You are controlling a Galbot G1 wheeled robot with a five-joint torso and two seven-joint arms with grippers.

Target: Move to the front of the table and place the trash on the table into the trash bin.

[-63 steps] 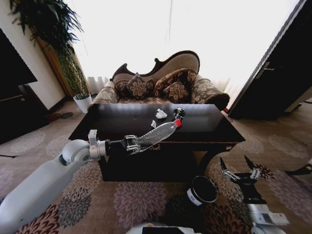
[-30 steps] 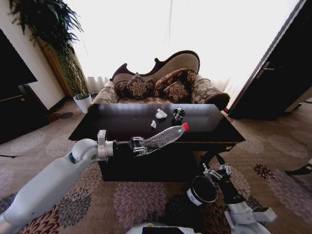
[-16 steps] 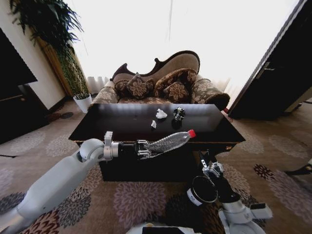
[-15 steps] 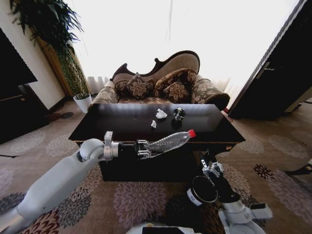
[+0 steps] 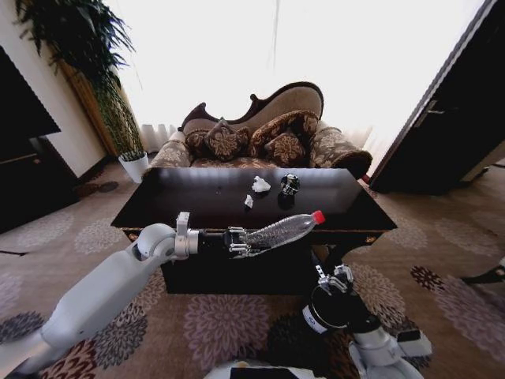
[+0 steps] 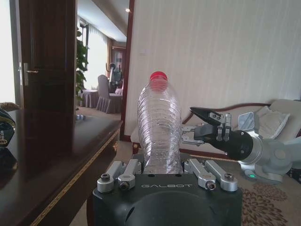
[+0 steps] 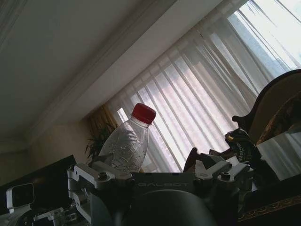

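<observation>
My left gripper (image 5: 241,240) is shut on the base of the clear plastic bottle (image 5: 278,230). The bottle lies level in front of the table (image 5: 197,207), its red cap (image 5: 318,216) pointing right, above and behind the black trash bin (image 5: 327,309). In the left wrist view the bottle (image 6: 160,127) stands out of my gripper (image 6: 162,170). My right gripper (image 5: 333,278) hovers open over the bin's far rim, below the cap; it also shows as the right gripper (image 6: 200,125) farther off. White paper scraps (image 5: 259,185) and a dark crushed object (image 5: 289,185) lie on the table.
A patterned sofa (image 5: 260,138) stands behind the table. A white plant pot (image 5: 135,166) and tall plant are at the back left, a dark cabinet (image 5: 24,158) on the left and dark doors (image 5: 450,134) on the right. Patterned carpet surrounds the bin.
My left arm has carried the bottle to the right and slightly down, off the table's front edge. My right gripper has swung left from the carpet to above the bin.
</observation>
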